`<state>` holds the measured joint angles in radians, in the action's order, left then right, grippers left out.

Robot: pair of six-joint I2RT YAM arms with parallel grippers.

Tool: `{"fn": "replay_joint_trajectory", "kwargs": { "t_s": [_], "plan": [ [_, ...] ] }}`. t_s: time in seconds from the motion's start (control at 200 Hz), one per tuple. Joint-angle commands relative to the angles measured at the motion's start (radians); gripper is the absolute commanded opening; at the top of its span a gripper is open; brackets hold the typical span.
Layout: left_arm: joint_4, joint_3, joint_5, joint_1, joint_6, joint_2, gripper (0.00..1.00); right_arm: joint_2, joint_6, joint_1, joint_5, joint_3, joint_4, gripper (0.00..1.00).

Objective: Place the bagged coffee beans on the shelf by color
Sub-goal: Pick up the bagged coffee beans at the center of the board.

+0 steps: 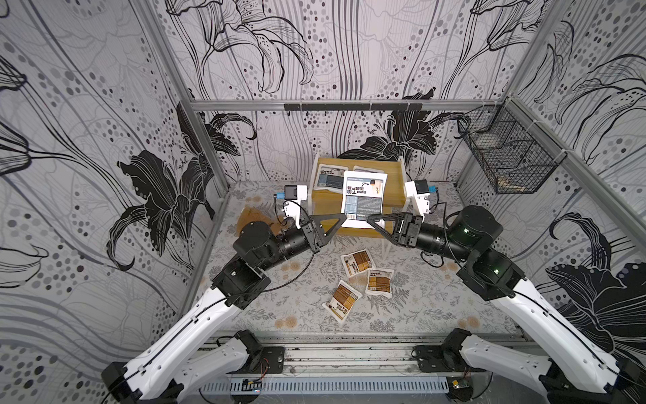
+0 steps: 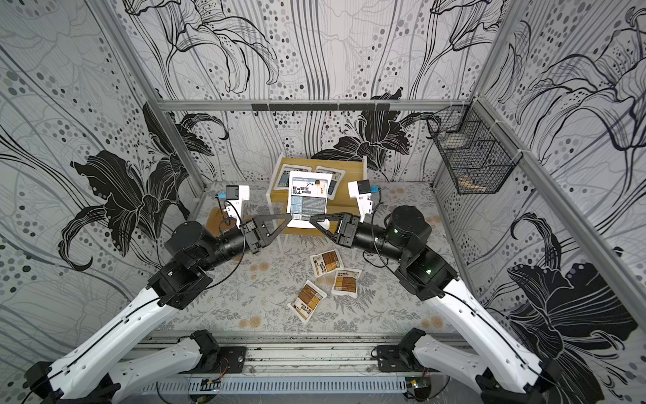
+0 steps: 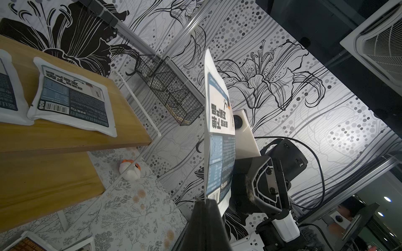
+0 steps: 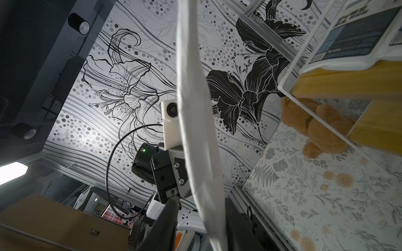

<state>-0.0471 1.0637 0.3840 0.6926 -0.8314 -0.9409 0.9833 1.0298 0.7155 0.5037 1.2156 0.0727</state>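
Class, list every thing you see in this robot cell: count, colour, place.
shelf: one, yellow, white legs; back of table
blue pouches: three, white-blue; two flat on shelf top, upright pouch held aloft
brown pouches: three, white-brown; table, before shelf
basket: one, black wire; right wall
bear: one, brown; table, left of shelf
toy: one, white-orange; table, by shelf leg
left gripper: black; shut on upright pouch
right gripper: black; open around upright pouch

Smooth glossy pouch (image 1: 363, 196), matt wooden shelf boards (image 1: 393, 182), fuzzy plush bear (image 4: 315, 128).
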Motion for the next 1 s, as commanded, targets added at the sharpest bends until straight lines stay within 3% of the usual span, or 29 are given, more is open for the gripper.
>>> {"fn": "replay_joint_trajectory", "kwargs": {
  "t_s": [0.0,0.13,0.375,0.446,0.576,0.651,0.821,0.996],
  "plan": [
    [0.002,0.006,0.008,-0.009,0.012,0.009,0.00,0.008,-0.047,0.001,-0.029,0.050,0.053,0.32],
    [0.028,0.011,0.008,-0.016,0.022,0.009,0.00,0.021,-0.097,0.001,-0.073,0.094,0.138,0.14],
    [0.053,0.013,0.021,-0.040,0.026,0.005,0.03,0.053,-0.171,0.001,-0.119,0.172,0.247,0.06],
    [0.065,0.019,0.022,-0.050,0.028,0.003,0.10,0.060,-0.184,0.001,-0.126,0.187,0.267,0.05],
    [0.129,0.029,-0.040,-0.065,0.058,0.025,0.42,0.083,-0.235,0.001,-0.205,0.266,0.376,0.03],
    [0.172,0.029,-0.077,-0.065,0.084,0.046,0.52,0.120,-0.285,-0.004,-0.271,0.361,0.482,0.00],
    [0.316,0.016,-0.115,-0.064,0.143,0.074,0.57,0.232,-0.378,-0.082,-0.331,0.606,0.689,0.00],
    [0.393,-0.074,-0.153,-0.065,0.165,0.132,0.60,0.346,-0.412,-0.268,-0.288,0.766,0.821,0.00]
  ]
}}
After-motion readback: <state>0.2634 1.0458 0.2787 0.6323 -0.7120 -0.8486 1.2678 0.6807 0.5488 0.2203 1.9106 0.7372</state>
